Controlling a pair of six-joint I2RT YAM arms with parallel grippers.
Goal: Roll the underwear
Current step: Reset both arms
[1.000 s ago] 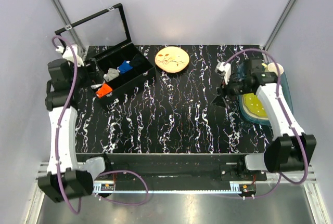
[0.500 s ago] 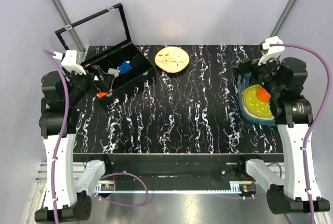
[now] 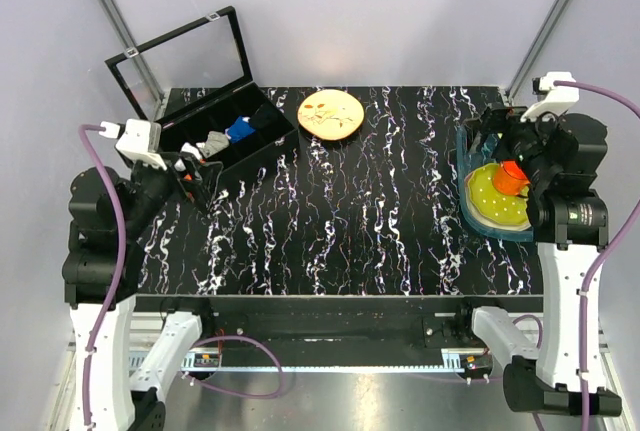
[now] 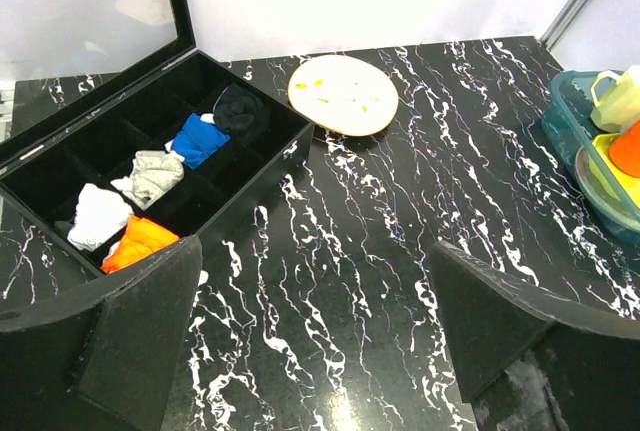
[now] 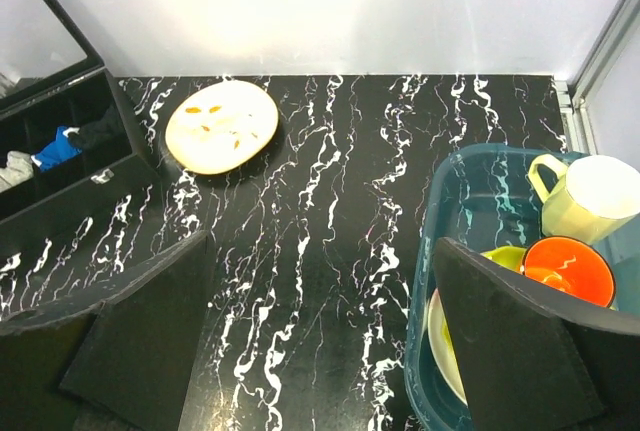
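The underwear point(image 4: 140, 241) is a bright orange bundle lying in the nearest compartment of the black divided box point(image 4: 262, 183), at the table's back left. My left gripper point(image 4: 315, 256) hangs open in the air by the near corner of that box, nothing between its fingers. In the top view the left gripper point(image 3: 193, 175) covers nearly all of the underwear. My right gripper point(image 5: 322, 251) is open and empty too, raised over the table beside the blue basin point(image 5: 424, 281); the top view shows the right gripper point(image 3: 488, 137) at the far right.
The box holds white point(image 4: 97, 216), grey point(image 4: 150, 176), blue point(image 4: 198, 139) and black point(image 4: 240, 109) rolled garments, its lid point(image 3: 180, 51) standing open. A tan plate point(image 3: 331, 114) lies at the back centre. The basin holds a yellow plate, an orange cup point(image 5: 568, 269) and a white pitcher point(image 5: 590, 196).
Both arms have risen from the table. The left gripper stayed by the box and shifted a little toward the near side. The right gripper has opened wider.
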